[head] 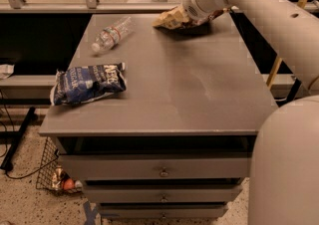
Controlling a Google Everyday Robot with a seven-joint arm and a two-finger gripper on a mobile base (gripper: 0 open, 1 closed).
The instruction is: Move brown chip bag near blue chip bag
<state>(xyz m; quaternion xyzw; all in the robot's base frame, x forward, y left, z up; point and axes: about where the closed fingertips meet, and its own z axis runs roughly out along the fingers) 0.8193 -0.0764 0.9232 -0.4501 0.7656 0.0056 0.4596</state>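
The brown chip bag (171, 18), tan at its visible end, is being lifted off the back of the grey table (199, 94), right of centre. Its right part is hidden behind my arm. My gripper (193, 11) is at the bag, mostly hidden by the white wrist, reaching in from the right. The blue chip bag (87, 84), dark blue with white lettering, lies flat near the table's front left corner, far from the brown bag.
A clear plastic bottle (111, 34) lies on its side at the back left of the table. Drawers (162, 171) sit below the tabletop. A wire basket (57, 176) stands on the floor at the left. A glass rail runs behind the table.
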